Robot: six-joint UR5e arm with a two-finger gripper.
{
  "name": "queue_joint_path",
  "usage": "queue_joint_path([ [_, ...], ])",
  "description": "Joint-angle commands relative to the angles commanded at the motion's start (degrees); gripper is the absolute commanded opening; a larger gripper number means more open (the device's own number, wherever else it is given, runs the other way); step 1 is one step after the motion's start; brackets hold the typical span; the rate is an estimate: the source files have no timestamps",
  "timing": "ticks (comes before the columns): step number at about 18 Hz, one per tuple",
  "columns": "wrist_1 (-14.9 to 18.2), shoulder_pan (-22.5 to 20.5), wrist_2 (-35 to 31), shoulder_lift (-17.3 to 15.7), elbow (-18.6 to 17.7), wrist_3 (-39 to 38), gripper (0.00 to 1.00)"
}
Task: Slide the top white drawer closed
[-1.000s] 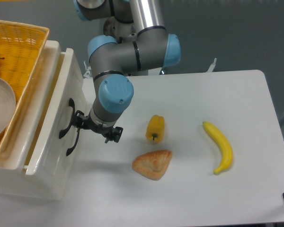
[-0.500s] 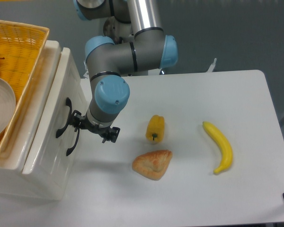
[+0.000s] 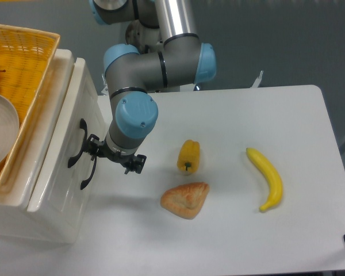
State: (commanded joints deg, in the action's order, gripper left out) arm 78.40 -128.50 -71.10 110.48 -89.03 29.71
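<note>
At the left edge of the table, the top white drawer (image 3: 57, 155) sits nearly flush in its cabinet, pushed further in than a second ago, though it has barely moved in the last half second. Against its front panel, beside the black handle (image 3: 76, 150), rests the gripper (image 3: 112, 156); its jaws are parted. Closing looks almost finished. Further right lie a yellow pepper (image 3: 188, 156), a bread roll (image 3: 185, 199) and a banana (image 3: 267, 178).
</note>
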Motion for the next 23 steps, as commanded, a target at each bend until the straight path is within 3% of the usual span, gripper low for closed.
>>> queue_joint_path([
  [4, -0.26, -2.37, -0.26, -0.26, 1.14, 1.05, 1.0],
  [9, -0.35, -5.53, -0.61, -0.35, 2.9, 11.4, 1.0],
  [17, -0.18, -9.31, -9.49, -1.23, 2.73, 23.45, 1.0],
  [23, -0.09, -13.35, -12.21, -3.6, 0.18, 34.18, 1.0],
])
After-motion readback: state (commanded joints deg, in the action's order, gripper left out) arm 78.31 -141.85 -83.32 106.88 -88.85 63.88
